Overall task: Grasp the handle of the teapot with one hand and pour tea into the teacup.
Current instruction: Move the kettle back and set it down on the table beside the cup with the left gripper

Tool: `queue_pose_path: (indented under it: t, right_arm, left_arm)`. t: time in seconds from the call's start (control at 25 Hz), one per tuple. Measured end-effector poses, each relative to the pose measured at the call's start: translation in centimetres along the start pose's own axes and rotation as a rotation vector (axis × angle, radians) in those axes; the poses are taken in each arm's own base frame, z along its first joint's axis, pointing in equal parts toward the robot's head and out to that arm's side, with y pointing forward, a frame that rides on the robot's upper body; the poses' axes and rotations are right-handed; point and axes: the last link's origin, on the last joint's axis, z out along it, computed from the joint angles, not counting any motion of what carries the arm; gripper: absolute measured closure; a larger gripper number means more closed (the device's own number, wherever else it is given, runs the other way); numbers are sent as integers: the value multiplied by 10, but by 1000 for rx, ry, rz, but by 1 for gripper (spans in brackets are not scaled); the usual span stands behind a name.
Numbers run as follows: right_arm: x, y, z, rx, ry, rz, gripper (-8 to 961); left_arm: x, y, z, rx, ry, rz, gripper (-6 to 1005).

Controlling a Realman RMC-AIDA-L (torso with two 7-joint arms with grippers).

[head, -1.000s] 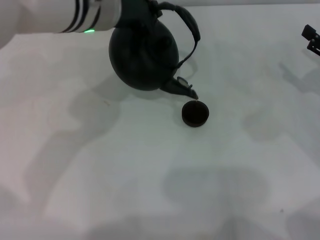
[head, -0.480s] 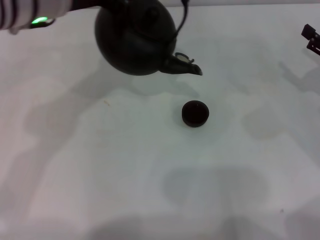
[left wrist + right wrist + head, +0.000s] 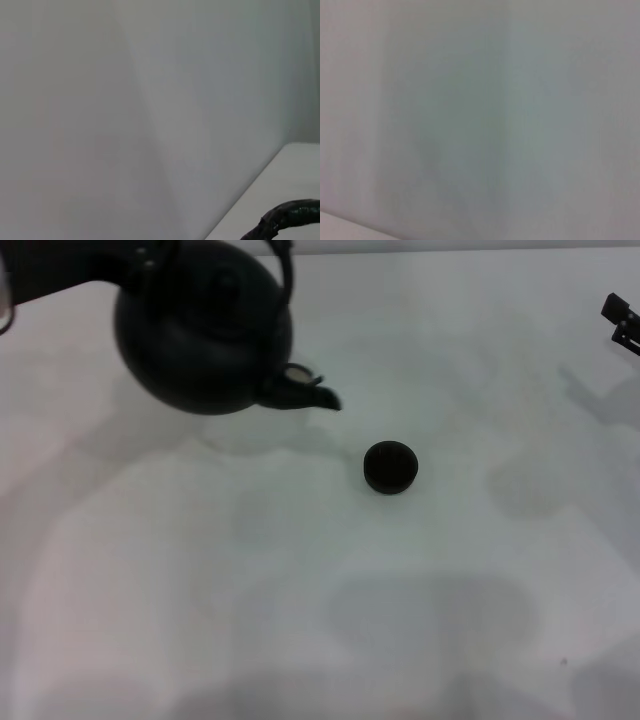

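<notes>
White table (image 3: 300, 620): one teapot (image 3: 200, 335), one teacup (image 3: 390, 467).

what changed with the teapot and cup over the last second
The teapot has swung away from the teacup toward the robot's left and levelled out; its spout, which was tipped down at the cup's rim, now points sideways, well clear of it. The left arm carries it by the handle. The teacup and the right gripper stayed put.
</notes>
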Motion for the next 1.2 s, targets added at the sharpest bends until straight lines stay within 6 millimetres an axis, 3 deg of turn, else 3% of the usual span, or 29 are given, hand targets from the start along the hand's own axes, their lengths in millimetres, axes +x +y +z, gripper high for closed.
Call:
queue_pose_path:
  t: [0.24,0.28,0.6,0.92,1.2]
  right_arm:
    - [2,-2,-1,10,16,3,93]
    - [3,-2,-1,12,18,3,93]
    - [3,-3,-2,17,24,3,93]
    - [5,-1,-2,7,34,12,93]
    - [7,1,-2,-4,42,21,93]
  left_arm:
    - [-16,-7,-29,-43,91,-41,877]
    - [-27,-14,-45,-67,166,-68,878]
    - [-65,-28,-71,-47,267,-184,880]
    - [-103,-21,-66,-19,246,-265,882]
    - [-128,-19,-45,1,164,-320,881]
